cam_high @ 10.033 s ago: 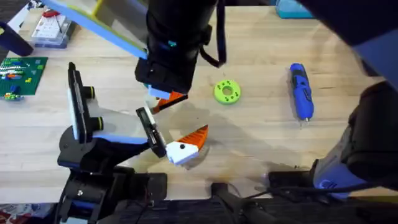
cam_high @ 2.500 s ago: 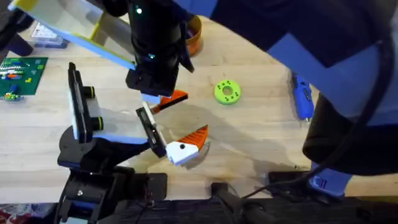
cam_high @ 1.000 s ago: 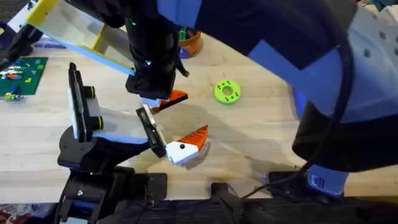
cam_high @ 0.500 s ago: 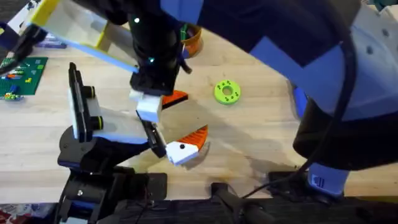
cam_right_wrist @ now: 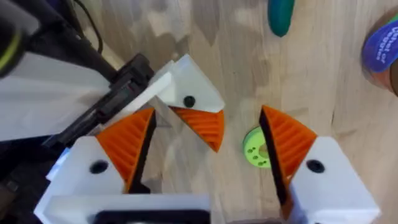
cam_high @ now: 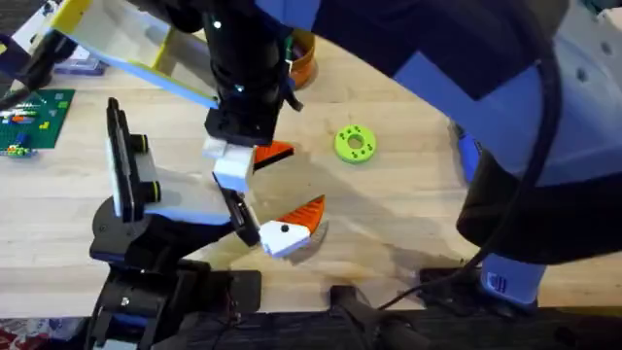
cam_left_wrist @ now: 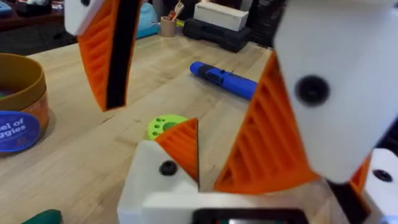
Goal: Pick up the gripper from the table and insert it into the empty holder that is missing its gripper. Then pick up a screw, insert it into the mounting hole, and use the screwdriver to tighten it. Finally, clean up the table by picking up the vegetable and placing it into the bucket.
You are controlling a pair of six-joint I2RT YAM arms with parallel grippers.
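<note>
The right gripper (cam_right_wrist: 206, 118) has its white fingers with orange ribbed pads (cam_right_wrist: 127, 146) spread wide apart, and nothing is clasped between them. It hangs from a black arm that reaches over the middle of the table (cam_high: 408, 224), fingers pointing down. In the right wrist view, one white and orange finger of the left gripper (cam_left_wrist: 273, 152) shows in the gap between the pads, lower down and nearer the table. Whether the two grippers touch cannot be told.

The left gripper's own fingers are also set well apart and grasp nothing. In the left wrist view, one finger of the right gripper hangs very close in front of them and the other hangs further off.

Beyond the fingers, a lime-green disc (cam_high: 355, 144) with holes lies flat on the wood. Past the disc lies the screwdriver (cam_left_wrist: 227, 78), blue, on its side and well apart from both grippers. The bucket (cam_left_wrist: 37, 93) stands upright toward the far edge. The vegetable (cam_right_wrist: 281, 15), dark teal, lies on the table near the bucket, outside it
</note>
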